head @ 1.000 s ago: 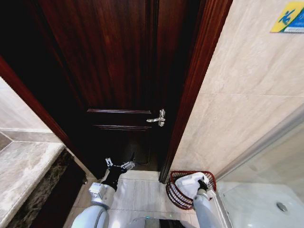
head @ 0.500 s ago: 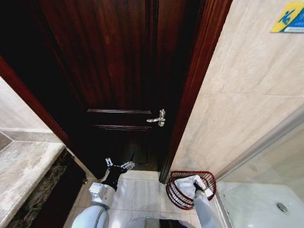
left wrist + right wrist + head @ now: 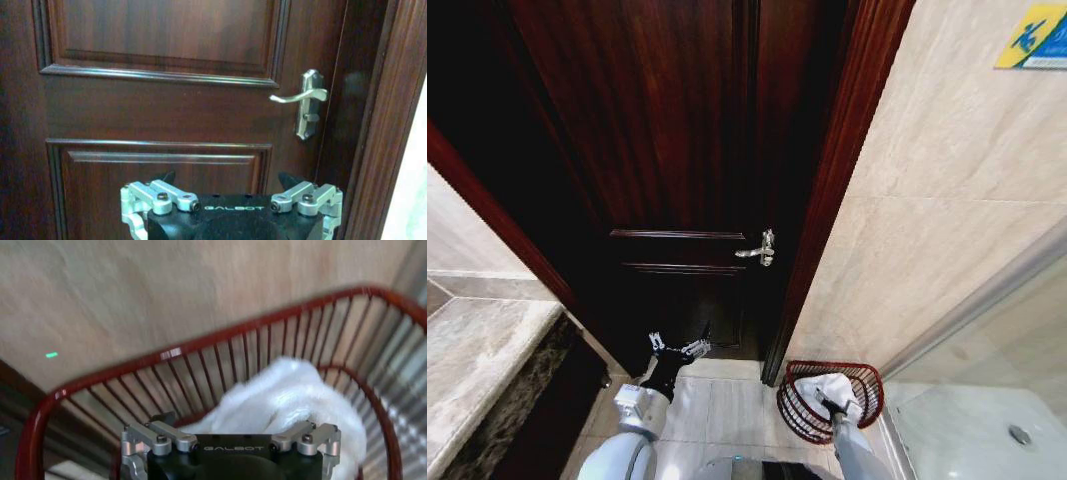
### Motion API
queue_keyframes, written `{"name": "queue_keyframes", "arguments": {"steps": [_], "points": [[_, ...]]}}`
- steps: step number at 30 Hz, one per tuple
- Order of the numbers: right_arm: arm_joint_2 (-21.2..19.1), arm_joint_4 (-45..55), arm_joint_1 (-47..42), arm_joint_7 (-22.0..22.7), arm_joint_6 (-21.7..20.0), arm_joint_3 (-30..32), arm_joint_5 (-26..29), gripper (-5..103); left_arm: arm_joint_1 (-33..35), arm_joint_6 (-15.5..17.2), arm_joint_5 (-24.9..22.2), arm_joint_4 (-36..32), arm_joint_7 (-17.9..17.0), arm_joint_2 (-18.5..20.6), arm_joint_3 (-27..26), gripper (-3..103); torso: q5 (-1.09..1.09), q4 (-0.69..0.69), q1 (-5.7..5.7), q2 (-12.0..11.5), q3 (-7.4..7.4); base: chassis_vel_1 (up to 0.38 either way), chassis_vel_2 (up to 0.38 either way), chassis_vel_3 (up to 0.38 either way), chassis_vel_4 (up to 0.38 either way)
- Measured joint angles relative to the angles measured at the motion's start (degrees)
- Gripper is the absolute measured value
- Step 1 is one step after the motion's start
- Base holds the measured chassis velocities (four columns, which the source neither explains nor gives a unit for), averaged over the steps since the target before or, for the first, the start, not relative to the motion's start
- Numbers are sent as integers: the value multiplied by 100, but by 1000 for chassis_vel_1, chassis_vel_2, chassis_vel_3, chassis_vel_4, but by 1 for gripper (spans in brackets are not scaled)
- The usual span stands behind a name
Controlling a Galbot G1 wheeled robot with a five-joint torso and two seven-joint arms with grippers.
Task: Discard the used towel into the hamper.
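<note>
The white towel [image 3: 834,388] is seen inside the red wire hamper [image 3: 799,412], on the floor by the wall, right of the door [image 3: 667,150]. The right gripper [image 3: 831,405] is placed over the towel w/ jaws spread, nothing gripped. The left gripper [image 3: 680,349] is held wide open, facing the door, below the handle [image 3: 760,250]

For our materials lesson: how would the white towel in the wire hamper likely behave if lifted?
The towel lies crumpled in soft folds, so it would probably droop limply. It looks light and unlikely to slip. The hamper seems light too and might shift.
</note>
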Motion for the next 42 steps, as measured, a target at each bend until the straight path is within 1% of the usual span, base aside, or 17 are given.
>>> {"name": "queue_keyframes", "arguments": {"steps": [2, 4, 6, 7, 9, 13, 16, 18, 19, 21, 22, 23, 24, 26, 30, 38, 42], "points": [[-108, 79, -14, -194, -80, 70, -467, 100, 0, 0, 0, 0, 0, 0, 0, 100, -1, 0, 0, 0, 0, 0, 0, 0, 0], [-151, 82, -22, -296, -112, 94, -643, 100, 0, 0, 0, 0, 0, 0, -1, 100, 0, 0, 0, 0, 0, 0, 0, 0, 0], [-366, 37, -43, -846, -285, 257, -1512, 100, 0, 0, 0, 0, 0, 1, 0, 100, 1, -1, 0, 0, 0, 0, 0, 0, 0], [-366, 37, -43, -846, -285, 257, -1512, 100, 0, 0, 0, 0, 0, 1, 0, 100, 1, -1, 0, 0, 0, 0, 0, 0, 0], [-610, -111, -28, -1208, -385, 421, -2106, 100, 0, 0, 0, 0, 0, 0, 0, 100, 1, -2, 0, 0, 0, 0, 0, 0, 0], [-916, 101, -99, -1562, -332, 475, -2389, 100, 0, 0, 0, 0, 0, 0, 0, 100, -1, -2, 0, 0, 1, 0, 0, 0, 0], [-1013, 513, -202, -1749, -374, 459, -2055, 100, 0, 0, 0, 0, 0, 0, 0, 100, -2, -2, 0, 0, 0, 0, 0, 0, 0], [-1089, 1081, -417, -2065, -785, 247, -1023, 100, 0, 0, 0, 0, 0, 0, 0, 100, -2, 1, 0, 0, 0, 0, 0, 0, 0], [-1089, 1081, -417, -2065, -785, 247, -1023, 100, 0, 0, 0, 0, 0, 0, 0, 100, -2, 1, 0, 0, 0, 0, 0, 0, 0], [-1094, 1229, -503, -2318, -830, 108, -520, 100, 0, 0, 0, 0, 0, 1, 0, 100, 2, -2, 0, 0, 0, 0, 0, 0, 0], [-1053, 1144, -453, -2267, -627, 111, -745, 100, 0, 0, 0, 0, 0, 0, 0, 100, -1, -3, 0, 0, 0, 0, 0, 0, 0], [-990, 937, -342, -2017, -373, 135, -1094, 100, 0, 0, 0, 0, 0, 0, 0, 100, 2, -1, 0, 0, 0, 0, 0, 0, 0], [-990, 937, -342, -2017, -373, 135, -1094, 100, 0, 0, 0, 0, 0, 0, 0, 100, 2, -1, 0, 0, 0, 0, 0, 0, 0], [-896, 601, -157, -1506, -307, 119, -1366, 100, 0, 0, 0, 0, 0, 0, 0, 100, 1, 0, 0, 0, 0, 0, 0, 0, 0], [-781, 146, 90, -1279, -319, 122, -1629, 100, 0, 0, 0, 0, 0, 0, 0, 100, -1, -1, 0, 0, 0, 0, 0, 0, 0], [-483, -757, 550, -880, -414, 114, -1548, 100, 0, 0, 0, 0, 0, 0, 0, 100, 3, 0, 0, 0, 1, 0, 0, 0, 0], [-482, -912, 606, -631, -452, 91, -1193, 100, 0, 0, 0, 0, 0, 0, 0, 100, -2, -1, 0, 0, 0, 0, 0, 0, 0]]}}
